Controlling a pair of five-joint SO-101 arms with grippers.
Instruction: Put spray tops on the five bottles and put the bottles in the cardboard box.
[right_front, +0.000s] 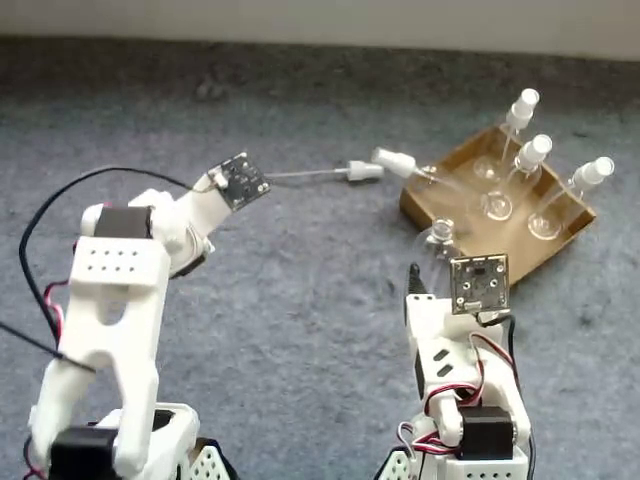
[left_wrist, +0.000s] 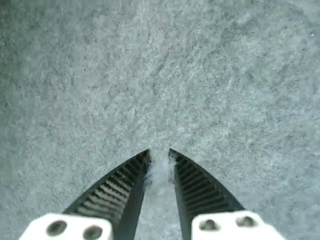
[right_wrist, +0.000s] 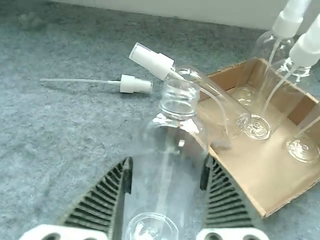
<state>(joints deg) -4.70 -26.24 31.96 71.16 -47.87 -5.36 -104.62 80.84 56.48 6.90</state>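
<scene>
At the left of the high view the left arm (right_front: 120, 290) leans toward the frame's upper middle. The left gripper (left_wrist: 159, 157) hangs over the bare grey table (right_front: 300, 300), its fingers (left_wrist: 122, 187) slightly apart with nothing between them.

Just right of centre, near the top of the high view, a loose spray top (right_front: 362, 172) lies flat on the table with its thin tube pointing left. Touching its right end, a leaning bottle (right_front: 420, 175) with a white top rests tilted across the left wall of the cardboard box (right_front: 430, 205).

At the lower right, the right gripper (right_wrist: 166, 165) has its fingers (right_wrist: 107, 192) clamped on either side of an open bottle (right_wrist: 175, 125), clear and uncapped, just beside the box's near left corner.

In the box, at the upper right, three capped bottles (right_front: 533, 150) stand upright.
</scene>
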